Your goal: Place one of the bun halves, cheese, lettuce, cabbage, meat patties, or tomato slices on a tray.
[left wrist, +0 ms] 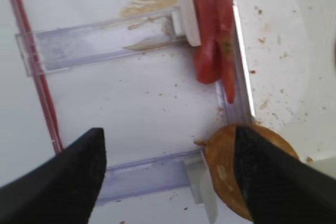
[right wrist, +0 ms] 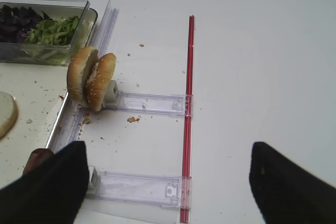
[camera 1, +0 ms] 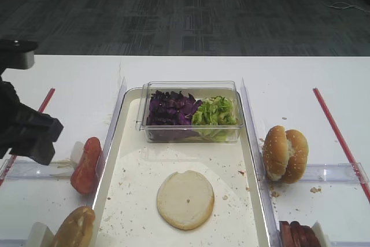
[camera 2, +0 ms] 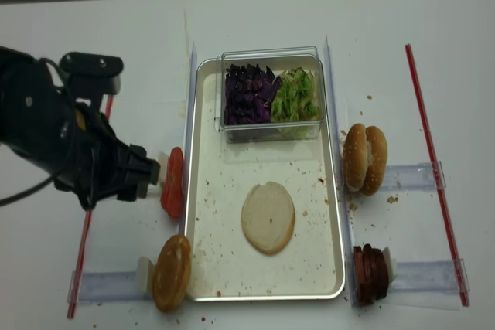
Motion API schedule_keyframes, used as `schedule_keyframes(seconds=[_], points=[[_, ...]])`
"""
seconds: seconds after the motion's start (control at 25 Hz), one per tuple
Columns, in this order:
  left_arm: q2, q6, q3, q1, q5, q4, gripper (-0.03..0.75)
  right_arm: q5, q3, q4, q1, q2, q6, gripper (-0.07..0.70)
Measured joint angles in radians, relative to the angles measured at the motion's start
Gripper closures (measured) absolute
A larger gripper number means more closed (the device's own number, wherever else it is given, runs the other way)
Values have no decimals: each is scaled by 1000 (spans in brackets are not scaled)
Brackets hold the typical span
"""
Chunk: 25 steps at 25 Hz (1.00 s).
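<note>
Left claw (left wrist: 168,177) hovered with fingers apart and empty, above the counter (camera 1: 324,79) left of the tray (camera 2: 203,191).

Just to its right stood the red slices (left wrist: 212,40) and a domed bun (left wrist: 236,174), propped upright in clear holders, probably for easy pinching. Farther right the bun half (camera 2: 268,217) lay flat on the tray, with cabbage (camera 2: 249,94) and lettuce (camera 2: 295,94) boxed beyond. The right claw (right wrist: 168,182) was spread, empty, away by the seeded bun (right wrist: 92,77).

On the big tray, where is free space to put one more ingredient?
The off-white rectangular tray is bare between the clear plastic box and the pale round bun half, and below that bun toward the near rim. The far end is crowded: the box fills it.
</note>
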Motion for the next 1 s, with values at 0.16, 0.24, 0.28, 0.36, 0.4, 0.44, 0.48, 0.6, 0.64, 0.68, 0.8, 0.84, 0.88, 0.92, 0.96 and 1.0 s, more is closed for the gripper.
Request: schedule_keyframes(seconds=[0.16, 0.24, 0.28, 0.36, 0.4, 0.44, 0.48, 0.6, 0.64, 0.68, 0.8, 0.84, 0.88, 0.92, 0.96, 1.0], points=[[0, 16, 0, 114, 0, 35, 209, 0, 0, 0, 0, 0, 0, -18], [0, 25, 0, 159, 0, 52, 209, 0, 0, 0, 0, 0, 0, -18], [0, 30, 0, 175, 0, 59, 210, 0, 0, 0, 0, 0, 0, -18], [0, 36, 0, 211, -2, 73, 209, 0, 0, 0, 0, 0, 0, -18], [0, 38, 0, 224, -3, 75, 210, 0, 0, 0, 0, 0, 0, -18], [0, 42, 0, 235, -4, 77, 209, 0, 0, 0, 0, 0, 0, -18], [0, 45, 0, 247, -4, 79, 209, 0, 0, 0, 0, 0, 0, -18], [0, 49, 0, 263, -6, 79, 210, 0, 0, 0, 0, 0, -2, -18], [0, 49, 0, 265, -6, 79, 209, 0, 0, 0, 0, 0, -2, -18], [-3, 50, 0, 267, -6, 79, 209, 0, 0, 0, 0, 0, -2, -18], [-27, 50, 0, 269, 5, 79, 210, 0, 0, 0, 0, 0, -3, -18], [-40, 50, 6, 269, 12, 79, 210, 0, 0, 0, 0, 0, -3, -18], [-59, 50, 12, 269, 21, 79, 209, 0, 0, 0, 0, 0, -3, -18], [-81, 50, 24, 269, 32, 79, 210, 0, 0, 0, 0, 0, -3, -18], [-102, 50, 38, 269, 39, 79, 209, 0, 0, 0, 0, 0, -3, -18], [-130, 50, 51, 269, 51, 77, 210, 0, 0, 0, 0, 0, -3, -18]])
